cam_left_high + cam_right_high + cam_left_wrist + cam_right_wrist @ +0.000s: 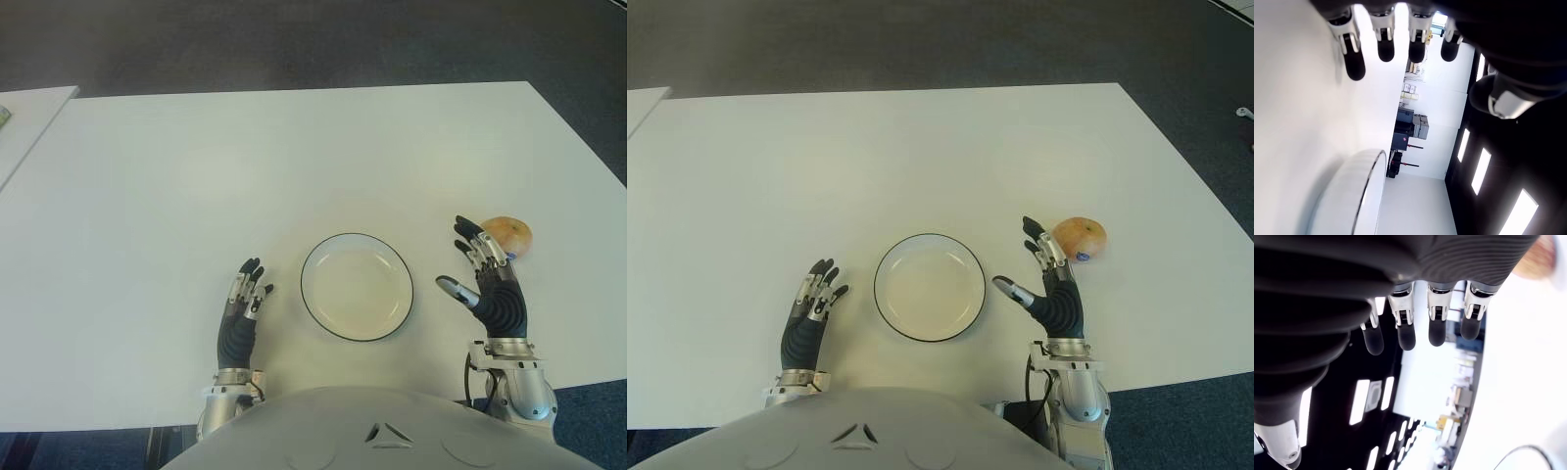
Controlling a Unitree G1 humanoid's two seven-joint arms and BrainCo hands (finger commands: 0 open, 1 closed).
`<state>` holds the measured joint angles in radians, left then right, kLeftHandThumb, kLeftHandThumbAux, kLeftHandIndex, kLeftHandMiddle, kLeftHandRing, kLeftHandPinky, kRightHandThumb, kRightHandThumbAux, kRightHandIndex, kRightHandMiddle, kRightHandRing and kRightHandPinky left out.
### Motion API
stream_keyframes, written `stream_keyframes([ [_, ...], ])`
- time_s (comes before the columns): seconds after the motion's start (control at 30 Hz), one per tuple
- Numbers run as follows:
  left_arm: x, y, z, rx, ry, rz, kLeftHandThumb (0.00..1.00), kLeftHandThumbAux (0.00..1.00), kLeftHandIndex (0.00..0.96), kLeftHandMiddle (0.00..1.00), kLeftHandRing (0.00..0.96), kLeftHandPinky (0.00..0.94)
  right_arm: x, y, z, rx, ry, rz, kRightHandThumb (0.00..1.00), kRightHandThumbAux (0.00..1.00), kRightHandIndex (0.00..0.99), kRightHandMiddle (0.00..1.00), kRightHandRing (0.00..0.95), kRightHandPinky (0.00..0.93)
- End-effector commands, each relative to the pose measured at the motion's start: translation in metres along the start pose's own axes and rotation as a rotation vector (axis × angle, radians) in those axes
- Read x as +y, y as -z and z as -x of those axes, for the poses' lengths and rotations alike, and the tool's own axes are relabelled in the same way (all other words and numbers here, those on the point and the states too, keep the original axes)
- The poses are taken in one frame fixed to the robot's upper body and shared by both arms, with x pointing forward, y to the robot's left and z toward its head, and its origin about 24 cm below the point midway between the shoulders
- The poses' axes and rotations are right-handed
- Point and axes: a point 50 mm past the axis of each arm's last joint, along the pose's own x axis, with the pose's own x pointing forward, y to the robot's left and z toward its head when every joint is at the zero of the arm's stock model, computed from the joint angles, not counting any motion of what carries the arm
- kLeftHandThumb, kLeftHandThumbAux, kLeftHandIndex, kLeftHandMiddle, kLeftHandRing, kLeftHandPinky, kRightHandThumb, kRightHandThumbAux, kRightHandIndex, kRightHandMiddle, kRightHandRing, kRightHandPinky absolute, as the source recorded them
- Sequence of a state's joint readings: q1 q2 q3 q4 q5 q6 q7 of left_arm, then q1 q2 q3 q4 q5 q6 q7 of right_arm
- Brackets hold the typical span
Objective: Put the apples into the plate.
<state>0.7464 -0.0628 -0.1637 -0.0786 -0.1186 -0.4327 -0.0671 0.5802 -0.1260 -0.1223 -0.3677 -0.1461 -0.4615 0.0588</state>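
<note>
1. The right hand (pixel 487 284) is showing at the right of the plate, fingers (pixel 1436 328) extended and spread, thumb standing out toward the plate, holding nothing. Its palm section is ribbed black rubber, the finger links are bare metal with rounded black tips.
2. The apple (pixel 507 235) is lying on the surface just beyond the right hand's fingertips, on the far right side of them. Whether the tips are touching it cannot be told. It is round, yellow-orange with a reddish blush, smooth-skinned, and is carrying a small blue sticker on the near side.
3. The plate (pixel 357 287) is sitting between the two hands, near the front edge of the surface. It is round, shallow, glossy white with a thin dark rim line, and is holding nothing. The apple is lying well outside it, past the right hand.
4. The left hand (pixel 243 308) is showing at the left of the plate, fingers (pixel 1355 63) straight and slightly fanned, gripping nothing. Its build is matching the right: ribbed black body, metal joints, black tips.
5. The surface (pixel 196 176) is a flat, matt white rectangular top, standing over a dark carpeted floor (pixel 294 39).
6. A second white top (pixel 24 117) is showing at the far left edge, apart from the main one.
</note>
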Motion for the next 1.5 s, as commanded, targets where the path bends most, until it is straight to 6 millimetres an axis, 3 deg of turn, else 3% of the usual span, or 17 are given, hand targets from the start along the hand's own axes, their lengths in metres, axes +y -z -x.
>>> stream_keyframes([
  [0.03,0.006,0.023,0.007,0.138,-0.025,-0.011,0.149,0.442,0.057,0.005,0.000,0.015,-0.019,-0.004,-0.014,-0.235,-0.076,0.512,0.379,0.584,0.128,0.139,0.107,0.108],
  [0.3,0.005,0.023,0.004,0.118,-0.011,-0.021,0.146,0.441,0.050,0.009,0.000,0.005,-0.043,-0.024,-0.035,-0.386,-0.110,1.017,0.422,0.498,0.108,0.090,0.054,0.025],
  [0.47,0.005,0.022,0.002,0.099,-0.011,-0.016,0.150,0.452,0.037,0.001,0.000,0.000,-0.050,-0.023,-0.045,-0.374,-0.136,1.185,0.452,0.450,0.083,0.057,0.024,0.006],
  [0.83,0.006,0.021,0.001,0.095,-0.010,0.000,0.160,0.443,0.034,0.000,0.000,0.000,-0.067,0.015,-0.069,-0.245,-0.203,1.297,0.435,0.391,0.041,0.034,0.004,0.000],
  [1.07,0.008,0.020,0.001,0.092,-0.003,0.002,0.169,0.431,0.047,0.007,0.000,0.005,-0.079,0.030,-0.075,-0.158,-0.222,1.305,0.378,0.361,0.018,0.011,0.000,0.000],
  [1.2,0.011,0.018,0.001,0.084,0.004,-0.004,0.174,0.445,0.055,0.009,0.000,0.002,-0.095,0.045,-0.080,-0.081,-0.229,1.317,0.347,0.344,0.009,0.003,0.000,0.000],
  [1.5,0.018,0.017,0.000,0.083,-0.002,-0.012,0.174,0.458,0.061,0.015,0.000,0.006,-0.106,0.060,-0.085,-0.030,-0.234,1.327,0.325,0.316,0.000,0.000,0.000,0.000],
])
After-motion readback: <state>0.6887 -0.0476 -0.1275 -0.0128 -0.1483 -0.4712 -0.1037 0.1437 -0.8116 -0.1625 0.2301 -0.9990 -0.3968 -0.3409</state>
